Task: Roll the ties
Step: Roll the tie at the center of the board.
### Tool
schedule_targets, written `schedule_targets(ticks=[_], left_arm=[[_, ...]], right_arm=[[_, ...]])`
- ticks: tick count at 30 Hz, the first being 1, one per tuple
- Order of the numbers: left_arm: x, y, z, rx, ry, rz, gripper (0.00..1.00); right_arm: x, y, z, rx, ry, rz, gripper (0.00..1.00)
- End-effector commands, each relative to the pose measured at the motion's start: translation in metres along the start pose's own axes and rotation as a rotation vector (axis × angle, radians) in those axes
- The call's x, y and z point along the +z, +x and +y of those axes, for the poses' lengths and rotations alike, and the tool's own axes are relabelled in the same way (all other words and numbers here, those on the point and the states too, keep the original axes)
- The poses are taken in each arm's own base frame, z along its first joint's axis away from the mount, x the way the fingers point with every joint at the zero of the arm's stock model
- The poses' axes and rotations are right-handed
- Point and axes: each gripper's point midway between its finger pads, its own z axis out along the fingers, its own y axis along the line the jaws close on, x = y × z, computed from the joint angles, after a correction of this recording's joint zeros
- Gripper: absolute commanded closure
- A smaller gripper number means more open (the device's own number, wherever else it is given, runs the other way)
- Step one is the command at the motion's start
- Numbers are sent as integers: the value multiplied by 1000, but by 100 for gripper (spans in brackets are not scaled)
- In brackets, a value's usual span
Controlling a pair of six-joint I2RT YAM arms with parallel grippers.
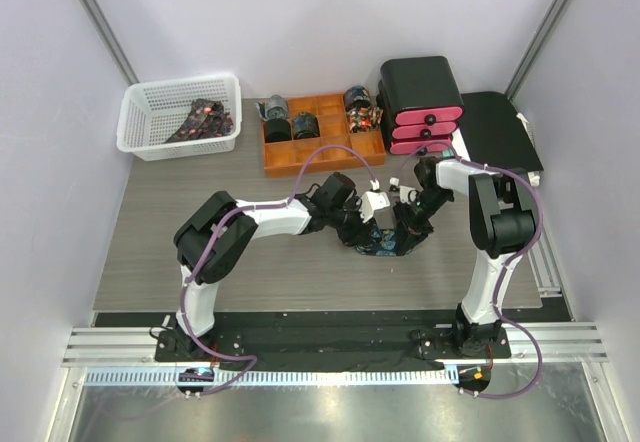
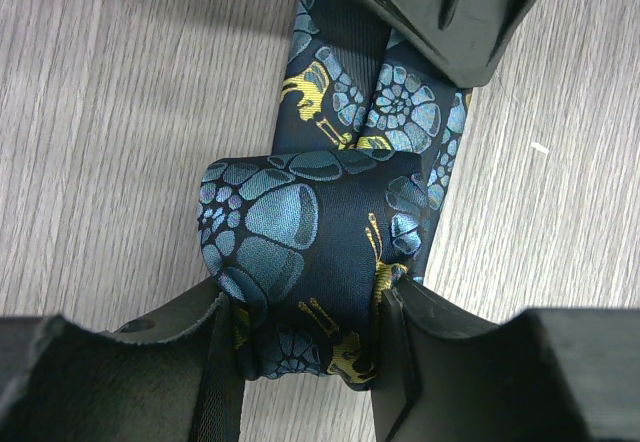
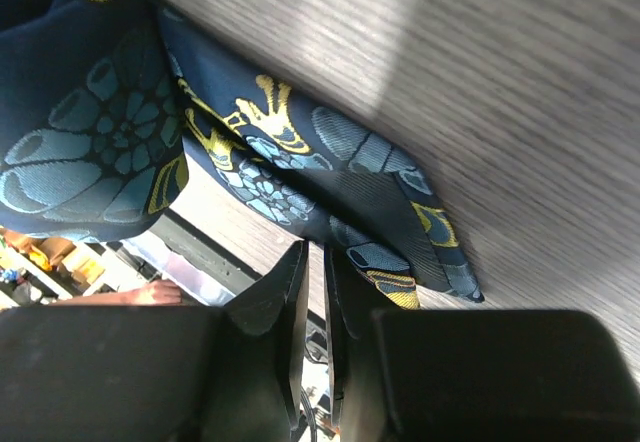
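Observation:
A dark navy tie (image 1: 382, 243) with a teal and gold pattern lies on the table between my two grippers. In the left wrist view its end is coiled into a small roll (image 2: 300, 252), and a flat length (image 2: 390, 102) runs away from the roll. My left gripper (image 2: 305, 337) is shut on the roll, one finger on each side; from above it (image 1: 358, 224) sits at the tie's left. My right gripper (image 3: 312, 254) is shut to a thin slit, with its tips at the edge of the tie's pointed end (image 3: 400, 252) and no fabric seen between them; from above it (image 1: 408, 224) is at the tie's right.
A white basket (image 1: 150, 102) with loose ties stands at the back left. An orange tray (image 1: 330, 154) holds several rolled ties (image 1: 275, 112). A red and black drawer unit (image 1: 422, 102) and a black slab (image 1: 500, 127) stand at the back right.

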Motion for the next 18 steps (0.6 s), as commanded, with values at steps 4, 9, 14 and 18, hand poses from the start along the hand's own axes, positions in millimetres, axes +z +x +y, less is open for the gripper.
schedule_targets(ticks=[4,9,14,18], left_arm=[[0,59,-2,-82,-4,168,100],[0,61,-5,-80,9,173,100],[-1,60,-6,-70,12,170,100],[-2,53,-3,-61,6,152,100]], right_arm=[[-6,-30,-9,-21,54,-89,82],[-15,-44,3,-31,12,-127,82],[-7,-39,-1,-13,7,-96,82],[6,-28,-17,-4,49,-49,82]])
